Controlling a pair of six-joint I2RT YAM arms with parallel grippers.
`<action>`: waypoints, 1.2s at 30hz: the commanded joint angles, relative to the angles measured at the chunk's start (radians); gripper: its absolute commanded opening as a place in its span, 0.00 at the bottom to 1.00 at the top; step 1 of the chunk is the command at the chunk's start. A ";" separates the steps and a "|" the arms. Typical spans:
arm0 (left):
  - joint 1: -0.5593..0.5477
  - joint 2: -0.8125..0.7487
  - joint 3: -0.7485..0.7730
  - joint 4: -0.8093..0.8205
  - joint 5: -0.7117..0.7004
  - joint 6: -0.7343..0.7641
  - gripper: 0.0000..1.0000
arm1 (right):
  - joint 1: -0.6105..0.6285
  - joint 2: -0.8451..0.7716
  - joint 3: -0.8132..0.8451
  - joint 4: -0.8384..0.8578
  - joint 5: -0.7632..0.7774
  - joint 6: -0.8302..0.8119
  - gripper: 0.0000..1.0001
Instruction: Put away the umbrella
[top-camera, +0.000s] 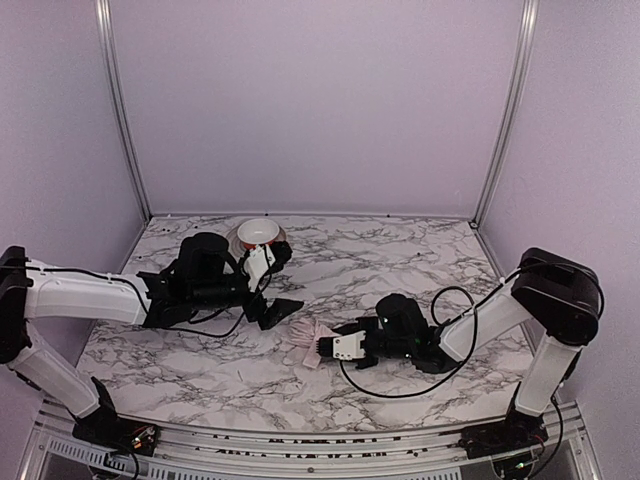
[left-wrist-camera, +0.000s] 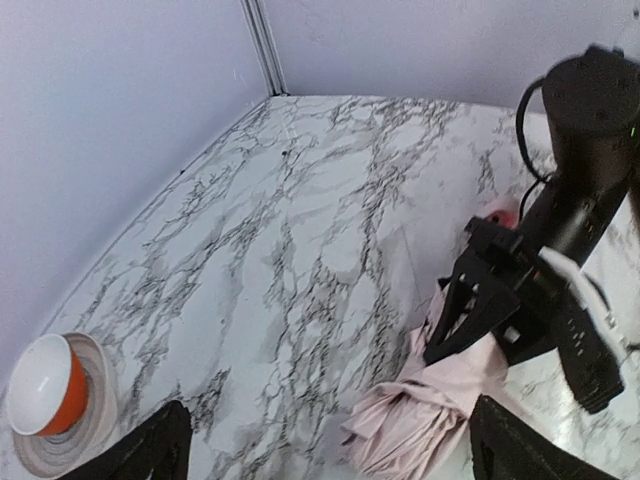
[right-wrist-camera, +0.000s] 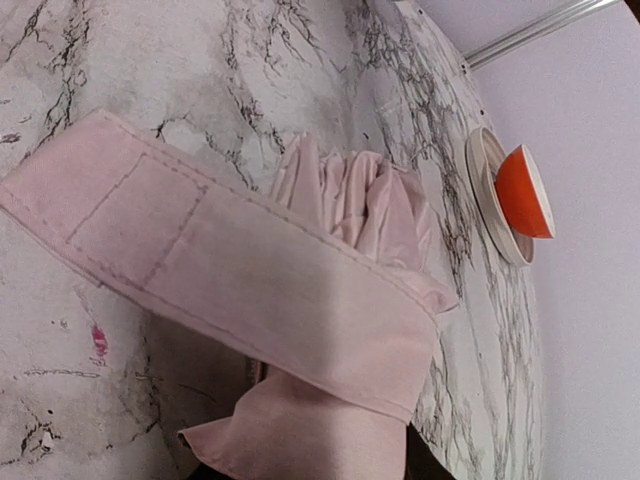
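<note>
Marble table (top-camera: 420, 255), lilac walls: two arms, one folded umbrella.
Left gripper (left-wrist-camera: 330, 425) spread wide and empty, facing the pale pink umbrella (top-camera: 306, 334) lying at lower centre of the top view; right gripper (top-camera: 328, 347) at its right end, clamped on it; orange bowl (top-camera: 258, 232) above, left of centre.

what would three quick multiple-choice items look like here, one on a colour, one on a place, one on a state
1. The umbrella fabric is: A pale pink, B blue, C green
2. The bowl sits: A on the umbrella, B on a plate, C in a box
3. The left gripper is: A shut on the umbrella, B shut on the bowl, C open

Answers: A, its folds are pale pink; B, a plate rim shows around the bowl; C, its fingers stand wide apart.
</note>
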 joint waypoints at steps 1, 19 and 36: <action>0.006 0.050 0.002 0.119 0.204 -0.345 0.84 | -0.006 -0.002 0.011 0.092 0.005 0.024 0.00; 0.047 0.361 -0.001 0.191 0.504 -0.730 0.82 | -0.019 0.034 0.044 0.167 0.005 0.059 0.00; 0.028 0.472 0.045 0.254 0.670 -0.770 0.00 | -0.036 0.054 0.065 0.171 0.000 0.100 0.00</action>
